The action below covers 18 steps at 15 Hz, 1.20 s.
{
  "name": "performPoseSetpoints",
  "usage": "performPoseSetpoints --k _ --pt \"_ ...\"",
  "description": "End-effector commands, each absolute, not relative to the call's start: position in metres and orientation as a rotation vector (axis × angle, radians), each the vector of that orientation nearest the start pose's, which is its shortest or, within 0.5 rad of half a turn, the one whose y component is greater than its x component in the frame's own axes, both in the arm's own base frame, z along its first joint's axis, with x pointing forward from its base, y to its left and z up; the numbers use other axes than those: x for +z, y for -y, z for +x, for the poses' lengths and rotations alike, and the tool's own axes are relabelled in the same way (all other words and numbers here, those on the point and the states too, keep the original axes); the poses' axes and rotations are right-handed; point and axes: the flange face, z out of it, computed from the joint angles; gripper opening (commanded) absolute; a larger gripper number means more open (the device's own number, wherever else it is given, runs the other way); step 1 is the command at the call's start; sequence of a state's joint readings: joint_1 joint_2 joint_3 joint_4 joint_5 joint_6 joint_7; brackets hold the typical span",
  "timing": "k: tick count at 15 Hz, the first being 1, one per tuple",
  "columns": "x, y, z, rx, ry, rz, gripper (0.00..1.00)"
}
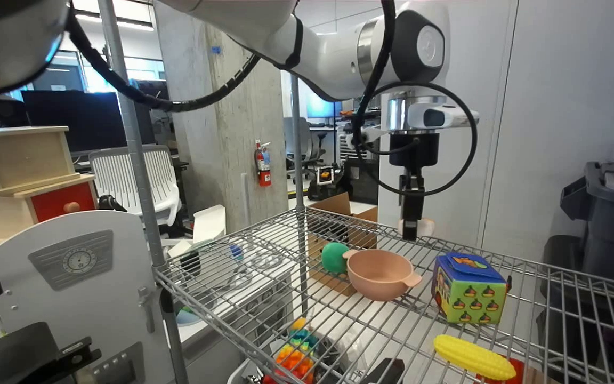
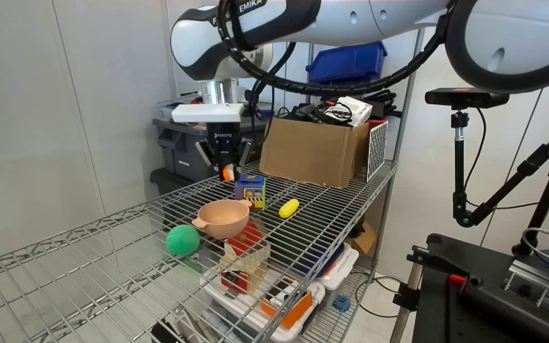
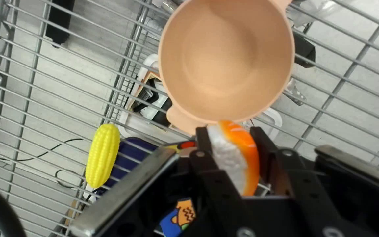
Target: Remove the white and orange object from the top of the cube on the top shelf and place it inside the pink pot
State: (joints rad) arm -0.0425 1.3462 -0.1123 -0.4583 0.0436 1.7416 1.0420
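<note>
We judge the white and orange object [image 3: 234,156] light and stiff, best pinched mid-body, our gripper [image 3: 231,140] clasping it above the worktop [image 2: 143,206], near its wall-side edge.

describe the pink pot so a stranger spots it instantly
On the chrome wire shelf, look between the round green item and the multicoloured cube. The pink pot sits there; unlike those neighbours, it is an open, hollow bowl with two stubby handles.

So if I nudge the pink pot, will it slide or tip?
The pink pot would probably slide rather than tip: it looks low and wide. With nothing inside, it may shift easily. Evenly round, it's likely fairly stiff.
</note>
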Motion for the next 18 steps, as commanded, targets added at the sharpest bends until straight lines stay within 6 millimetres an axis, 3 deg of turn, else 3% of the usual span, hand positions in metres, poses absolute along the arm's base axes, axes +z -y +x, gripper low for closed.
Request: performPoseSetpoints --k 1,9,18 --pt "0.189 0.045 0.793 0.069 -1.679 -2.83 0.1" --pt "0.138 0.02 0.775 0.283 -1.531 -2.965 0.1" --pt "0.141 0.018 0.782 0.195 -1.431 -3.012 0.1"
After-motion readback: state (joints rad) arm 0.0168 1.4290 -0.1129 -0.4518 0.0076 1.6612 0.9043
